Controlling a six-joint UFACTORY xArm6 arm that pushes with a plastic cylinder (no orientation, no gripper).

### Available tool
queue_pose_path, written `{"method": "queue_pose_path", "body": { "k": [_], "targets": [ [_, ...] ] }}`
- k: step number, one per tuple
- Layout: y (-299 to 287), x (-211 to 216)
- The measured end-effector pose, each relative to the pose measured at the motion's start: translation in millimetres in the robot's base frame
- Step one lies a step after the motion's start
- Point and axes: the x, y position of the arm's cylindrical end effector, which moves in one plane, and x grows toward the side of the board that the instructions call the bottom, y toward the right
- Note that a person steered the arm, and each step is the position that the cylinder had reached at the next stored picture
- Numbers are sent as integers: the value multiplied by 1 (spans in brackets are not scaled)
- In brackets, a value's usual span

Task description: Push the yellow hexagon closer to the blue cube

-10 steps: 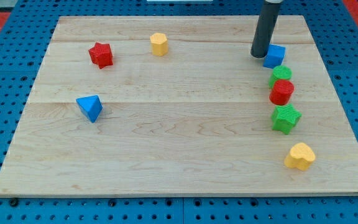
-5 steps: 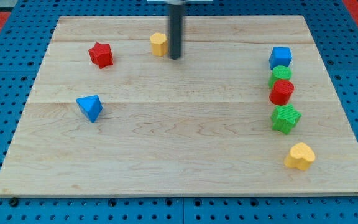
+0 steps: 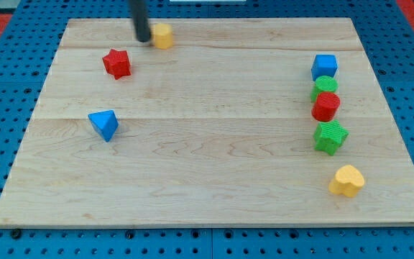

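The yellow hexagon [image 3: 163, 35] sits near the board's top edge, left of centre. My tip [image 3: 143, 39] rests right beside the hexagon's left side, touching or nearly touching it. The blue cube [image 3: 324, 66] sits far off at the view's right, at the top of a column of blocks.
Below the blue cube stand a green block [image 3: 325, 87], a red cylinder [image 3: 325, 106], a green star [image 3: 330, 137] and a yellow heart [image 3: 347, 180]. A red star [image 3: 117, 63] and a blue pyramid [image 3: 104, 124] sit at the left of the wooden board [image 3: 207, 144].
My tip swept from beside the blue cube leftward across the top of the board, passing the hexagon to its left side. The hexagon shifted up and to the left.
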Motion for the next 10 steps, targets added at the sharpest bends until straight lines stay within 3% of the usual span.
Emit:
{"method": "queue_pose_path", "body": {
  "k": [1,2,4,6,8,10],
  "targets": [
    [74,7],
    [26,-7],
    [78,-23],
    [121,-5],
    [222,38],
    [246,36]
  ]
}}
